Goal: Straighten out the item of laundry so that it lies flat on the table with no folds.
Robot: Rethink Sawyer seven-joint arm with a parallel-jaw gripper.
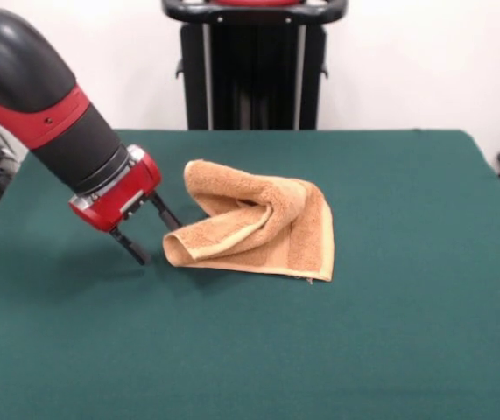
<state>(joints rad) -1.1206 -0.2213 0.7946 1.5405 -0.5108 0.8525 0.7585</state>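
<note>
Here, an orange-tan towel (pixel 254 229) lies bunched near the middle of a green table (pixel 390 350), one side rolled over in a thick fold. Just left of it, the gripper (pixel 157 234) hangs low with its two black fingers spread, holding nothing. A risk: pinching several layers together would likely drag the whole towel rather than unfold it. No readable writing or labels appear.

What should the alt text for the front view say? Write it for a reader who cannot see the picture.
A small orange-tan terry-cloth towel lies folded over and bunched on a large table covered in dark green felt-like cloth. The red and black robot arm's gripper, fingers apart, is angled down just beside the towel's edge, holding nothing.
</note>
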